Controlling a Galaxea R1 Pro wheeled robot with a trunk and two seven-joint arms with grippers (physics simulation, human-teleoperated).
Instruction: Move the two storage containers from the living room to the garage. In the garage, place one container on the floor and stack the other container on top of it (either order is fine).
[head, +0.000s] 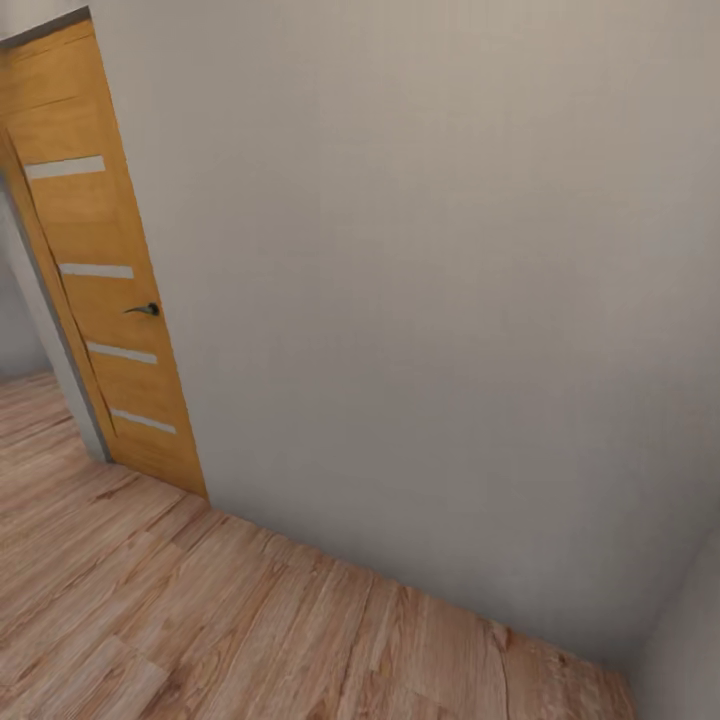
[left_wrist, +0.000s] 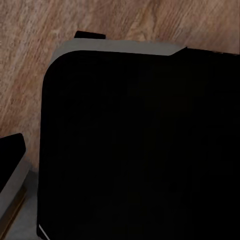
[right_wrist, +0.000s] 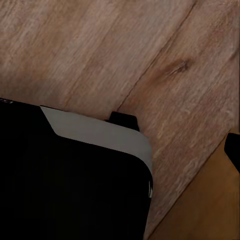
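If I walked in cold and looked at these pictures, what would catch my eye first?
Probably the orange wooden door with pale glass strips and a dark handle, standing at the head view's left edge. Next, the big plain pale wall across most of that view, meeting a light wood-plank floor below. Both wrist views look down past a large black body with grey edging onto the same planks.

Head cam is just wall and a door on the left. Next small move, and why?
Probably turn the base left toward the shut wooden door. A blank pale wall stands straight ahead over the wood-plank floor, no containers show, and the doorway beside the door looks like the way through.
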